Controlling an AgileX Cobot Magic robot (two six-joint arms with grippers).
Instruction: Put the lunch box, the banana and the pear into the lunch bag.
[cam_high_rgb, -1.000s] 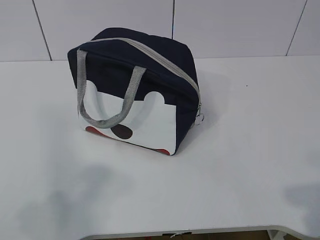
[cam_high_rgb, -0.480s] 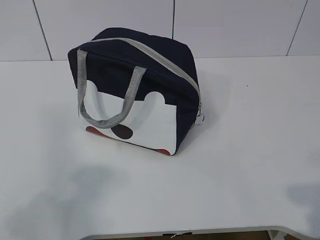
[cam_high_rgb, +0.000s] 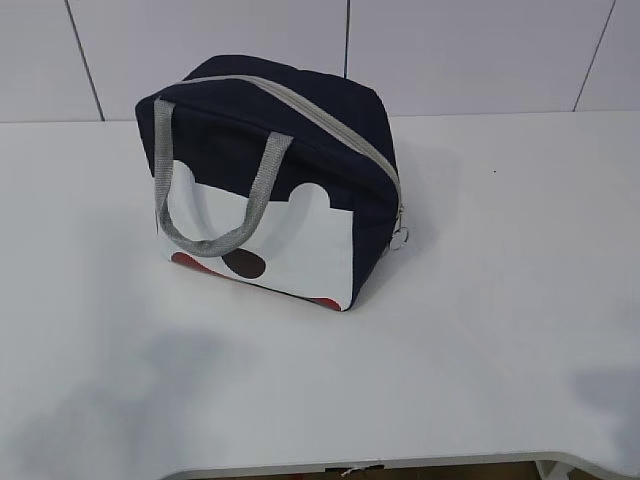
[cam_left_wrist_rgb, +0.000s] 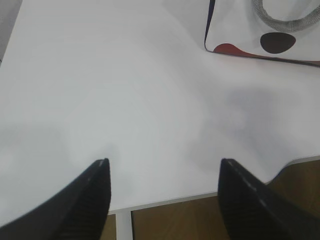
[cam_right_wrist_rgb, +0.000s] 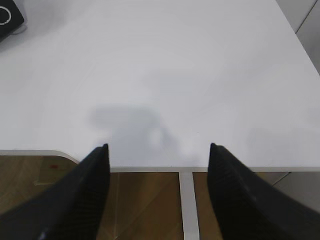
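The bag (cam_high_rgb: 275, 175) sits zipped shut on the table (cam_high_rgb: 480, 300), back left; box, banana and pear are nowhere in sight; it looks soft and light, best taken by its grey handle (cam_high_rgb: 399, 238); left gripper (cam_left_wrist_rgb: 165, 200) and right gripper (cam_right_wrist_rgb: 157, 195) both gape empty at the near edge.

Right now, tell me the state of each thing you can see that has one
lunch bag: upright on the table, zipper shut along the top, handle hanging down the white face
left gripper: open, empty, above the table edge
right gripper: open, empty, above the table edge
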